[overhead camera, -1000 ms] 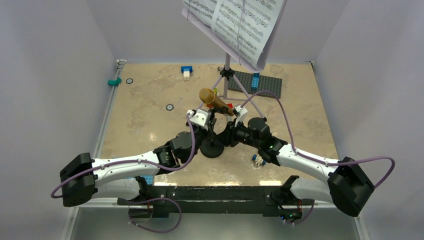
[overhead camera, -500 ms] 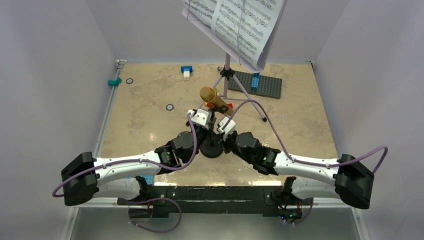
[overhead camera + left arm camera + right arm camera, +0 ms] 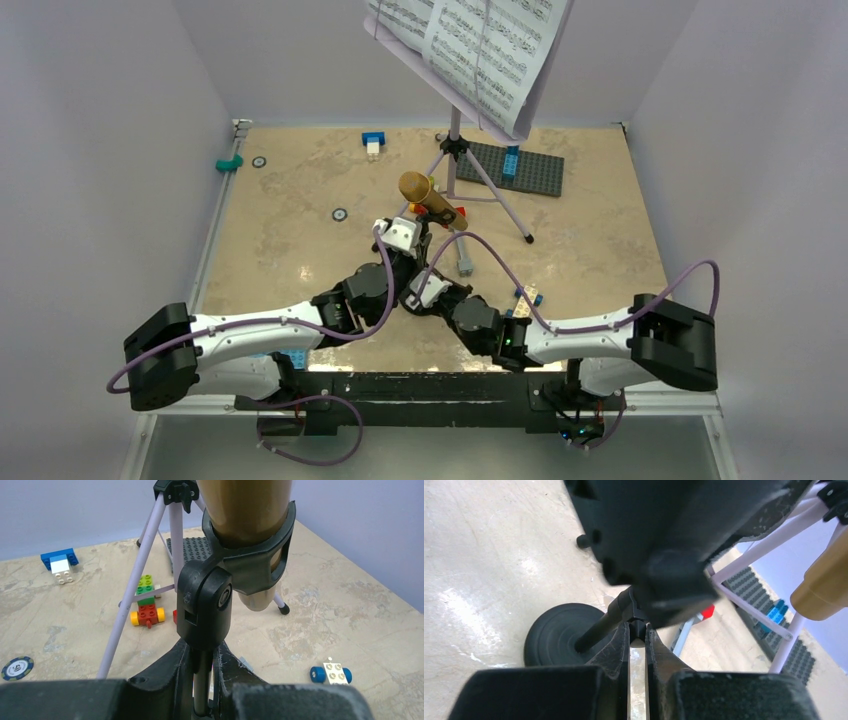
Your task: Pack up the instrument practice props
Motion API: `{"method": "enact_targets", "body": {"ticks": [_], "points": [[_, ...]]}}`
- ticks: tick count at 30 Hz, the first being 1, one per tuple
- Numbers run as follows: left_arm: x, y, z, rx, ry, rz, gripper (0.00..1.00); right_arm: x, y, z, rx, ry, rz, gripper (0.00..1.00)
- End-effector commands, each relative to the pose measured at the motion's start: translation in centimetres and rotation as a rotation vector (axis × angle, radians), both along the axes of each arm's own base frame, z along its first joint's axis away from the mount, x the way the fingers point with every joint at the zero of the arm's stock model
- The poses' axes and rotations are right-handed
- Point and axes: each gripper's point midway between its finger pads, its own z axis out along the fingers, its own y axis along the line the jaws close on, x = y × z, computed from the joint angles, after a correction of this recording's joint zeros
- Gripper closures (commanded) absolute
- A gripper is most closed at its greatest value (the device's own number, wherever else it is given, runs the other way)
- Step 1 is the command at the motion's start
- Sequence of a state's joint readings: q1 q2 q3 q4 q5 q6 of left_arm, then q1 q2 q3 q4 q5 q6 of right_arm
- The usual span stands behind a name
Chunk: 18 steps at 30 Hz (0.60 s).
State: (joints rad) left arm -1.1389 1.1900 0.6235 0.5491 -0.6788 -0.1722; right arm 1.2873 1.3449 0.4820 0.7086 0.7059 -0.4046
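**A:** Where is the gold microphone [image 3: 424,194]?

**B:** Mid-bench [image 3: 290,230], over the mottled tan stone-look top. Its smooth metallic barrel sits tilted in the glossy black clip of the mic stand [image 3: 205,605].

**A:** And the tools?

**B:** The left tool [image 3: 202,680] is clamped on the stand's thin black rod, just under the rounded swivel block. The right tool [image 3: 638,630] is pinched almost closed on a small black nub lower on the stem, above the matte disc base.

**A:** What's behind them?

**B:** The music stand [image 3: 455,140], upright on slim lavender tripod tubes. White sheet-music pages [image 3: 480,40] lie on its tilted desk.
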Motion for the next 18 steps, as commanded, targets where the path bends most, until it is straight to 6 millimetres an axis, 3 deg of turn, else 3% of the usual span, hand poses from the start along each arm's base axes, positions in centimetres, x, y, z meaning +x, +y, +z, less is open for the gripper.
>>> {"method": "enact_targets", "body": {"ticks": [1, 3, 6, 11, 13, 18], "points": [[-2.1, -0.5, -6.9, 0.131, 0.145, -0.082, 1.0, -0.1, -1.7, -1.1, 0.008, 0.128, -0.06, 0.86], [-2.0, -0.5, -7.0, 0.129, 0.145, -0.081, 1.0, -0.9, -1.8, -1.1, 0.039, 0.193, -0.048, 0.5], [-1.9, -0.4, -7.0, 0.129, 0.143, -0.071, 1.0, -1.7, -2.4, -1.0, 0.092, 0.269, -0.056, 0.2], [-1.7, -0.1, -6.5, 0.128, 0.129, -0.055, 1.0, -2.7, -3.0, -0.6, 0.275, 0.462, -0.067, 0.12], [-1.7, 0.1, -6.3, 0.124, 0.124, -0.049, 1.0, -2.6, -3.4, -0.7, 0.383, 0.589, -0.051, 0.12], [-1.8, 0.5, -5.8, 0.106, 0.11, -0.035, 1.0, -2.1, -3.6, 1.3, 0.705, 0.82, 0.041, 0.15]]}}
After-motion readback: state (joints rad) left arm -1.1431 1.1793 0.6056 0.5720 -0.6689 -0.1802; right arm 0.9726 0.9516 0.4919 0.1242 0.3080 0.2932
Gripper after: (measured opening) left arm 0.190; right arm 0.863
